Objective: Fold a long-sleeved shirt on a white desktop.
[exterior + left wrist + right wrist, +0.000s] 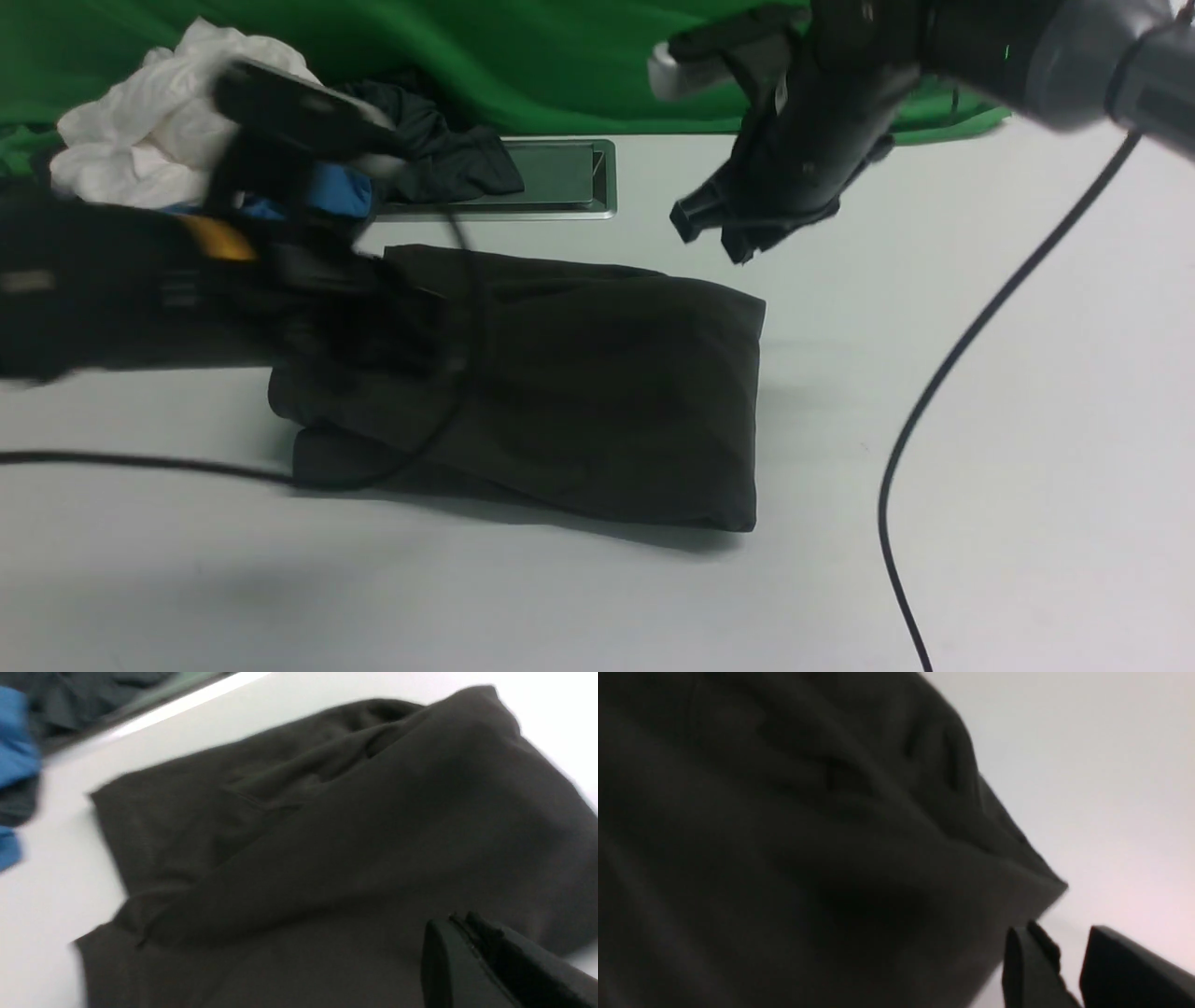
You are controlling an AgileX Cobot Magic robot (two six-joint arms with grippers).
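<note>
The long-sleeved shirt (607, 392) lies folded into a dark black-brown rectangle in the middle of the white desktop (1027, 467). My left arm reaches in high from the left, motion-blurred, and its gripper (420, 327) is over the shirt's left part. In the left wrist view that gripper (460, 921) is shut with nothing in it, well above the fabric (327, 835). My right gripper (719, 233) hangs raised beyond the shirt's far right corner, apart from it. In the right wrist view it (1059, 935) is open, with bare desktop (1111, 765) showing through the gap beside the shirt's corner (784, 835).
A white cloth heap (159, 121), a blue garment (341, 191) and a black garment (448, 149) are piled at the back left. They lie beside a silver hatch (560, 177) under the green backdrop (560, 56). Black cables (943, 373) trail across the desktop.
</note>
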